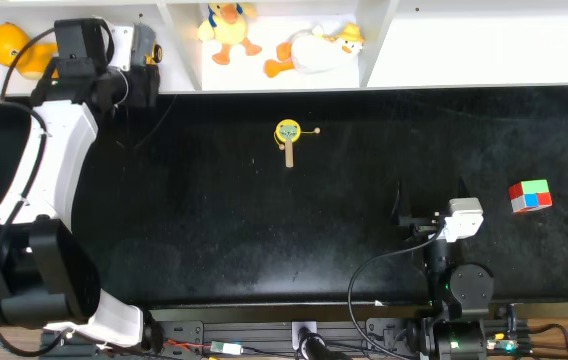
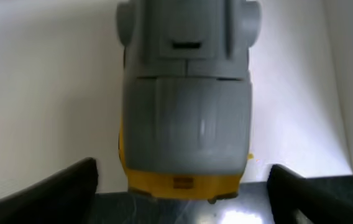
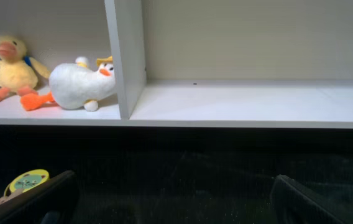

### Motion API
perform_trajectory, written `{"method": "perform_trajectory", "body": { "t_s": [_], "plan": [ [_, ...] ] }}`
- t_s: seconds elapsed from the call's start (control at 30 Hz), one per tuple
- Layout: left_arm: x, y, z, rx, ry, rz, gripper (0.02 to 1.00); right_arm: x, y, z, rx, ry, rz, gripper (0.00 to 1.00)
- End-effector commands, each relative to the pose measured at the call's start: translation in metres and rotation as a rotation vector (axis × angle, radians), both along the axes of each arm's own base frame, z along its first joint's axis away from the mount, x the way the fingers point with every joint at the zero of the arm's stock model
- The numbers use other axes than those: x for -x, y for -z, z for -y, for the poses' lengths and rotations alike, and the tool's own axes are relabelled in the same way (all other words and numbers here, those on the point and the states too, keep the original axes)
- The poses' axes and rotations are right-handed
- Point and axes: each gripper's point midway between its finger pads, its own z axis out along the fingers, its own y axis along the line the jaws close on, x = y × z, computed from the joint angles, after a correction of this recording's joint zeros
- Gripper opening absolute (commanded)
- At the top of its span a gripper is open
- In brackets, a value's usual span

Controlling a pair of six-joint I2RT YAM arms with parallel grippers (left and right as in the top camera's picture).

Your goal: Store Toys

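Grey and yellow toy (image 2: pixel 186 124) stood in the far-left compartment of the shelf (image 1: pixel 484 50), near its front edge. The left end effector (image 2: pixel 183 168) was spread wide, fingers clear on both sides. I'd have backed it straight out toward the near side with no twisting, since a bump could've tipped the toy. The right end effector (image 3: pixel 170 199) was wide open too.

White left arm (image 1: pixel 49 150), black joints (image 1: pixel 39 265)

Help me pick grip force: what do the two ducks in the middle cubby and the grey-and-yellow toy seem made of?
Yellow duck and white duck: likely plush fabric, matte and fuzzy, soft outlines. Grey-and-yellow toy: probably hard moulded plastic, smooth with faint sheen and crisp seams.
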Motion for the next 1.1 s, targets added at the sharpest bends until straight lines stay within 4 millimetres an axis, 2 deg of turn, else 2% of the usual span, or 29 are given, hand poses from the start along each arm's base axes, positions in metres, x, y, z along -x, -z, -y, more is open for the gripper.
{"method": "perform_trajectory", "body": {
  "t_s": [0.03, 0.17, 0.37, 0.53, 0.8, 0.87, 0.93, 1.03, 1.1],
  "plan": [
    [0.001, 0.003, -0.002, -0.008, -0.008, -0.005, 0.998, 0.0, 0.004, 0.001, -0.007, 0.008, -0.002, 0.996],
    [0.004, 0.002, -0.002, -0.008, -0.008, -0.001, 0.998, 0.0, 0.004, 0.001, -0.007, 0.008, -0.002, 0.996],
    [0.02, 0.009, 0.0, -0.006, -0.007, 0.01, 0.998, 0.0, 0.004, 0.001, -0.007, 0.008, -0.002, 0.996],
    [0.051, 0.017, 0.002, -0.006, -0.007, 0.007, 0.998, 0.0, 0.004, 0.001, -0.007, 0.008, -0.002, 0.993],
    [0.097, -0.01, 0.004, 0.072, -0.11, 0.098, 0.998, 0.0, 0.004, 0.001, -0.007, 0.008, -0.002, 0.993],
    [0.114, -0.017, 0.006, 0.121, -0.151, 0.165, 0.998, 0.0, 0.004, 0.001, -0.007, 0.008, -0.002, 0.996],
    [0.132, -0.009, 0.008, 0.129, -0.157, 0.202, 0.998, 0.0, 0.004, 0.001, -0.007, 0.008, -0.002, 0.996],
    [0.139, -0.003, 0.008, 0.169, -0.192, 0.259, 0.998, 0.0, 0.004, 0.001, -0.007, 0.008, -0.002, 0.996],
    [0.135, -0.012, 0.009, 0.217, -0.22, 0.359, 0.998, 0.0, 0.004, 0.001, -0.007, 0.008, -0.002, 0.993]
  ]
}}
